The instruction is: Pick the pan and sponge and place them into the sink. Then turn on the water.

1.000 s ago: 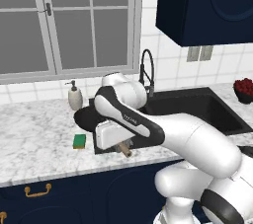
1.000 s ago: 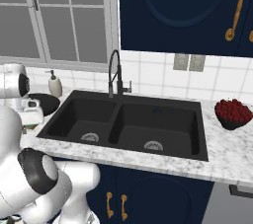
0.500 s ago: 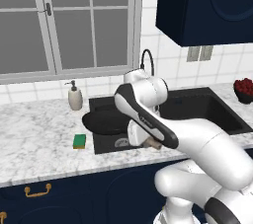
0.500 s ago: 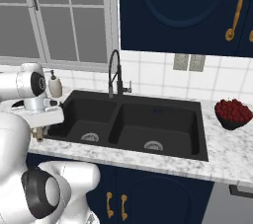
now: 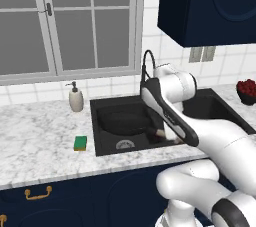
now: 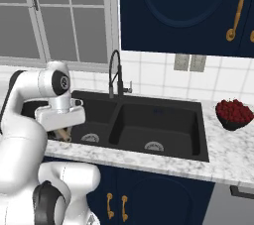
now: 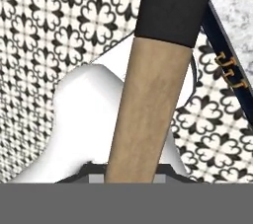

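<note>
Gripper point(image 5: 159, 134) clamped on the pan point(image 5: 124, 121) handle, carrying it over the sink point(image 5: 102, 146). Next: lower, release, then fetch the sponge point(image 5: 80, 143).

No readable text, labels, brands, numbers or signs anywhere. Plain unmarked surfaces on the soap bottle point(image 5: 76, 98), the cupboard doors point(image 6: 188, 11) and the wall tiles point(image 6: 154, 78).
</note>
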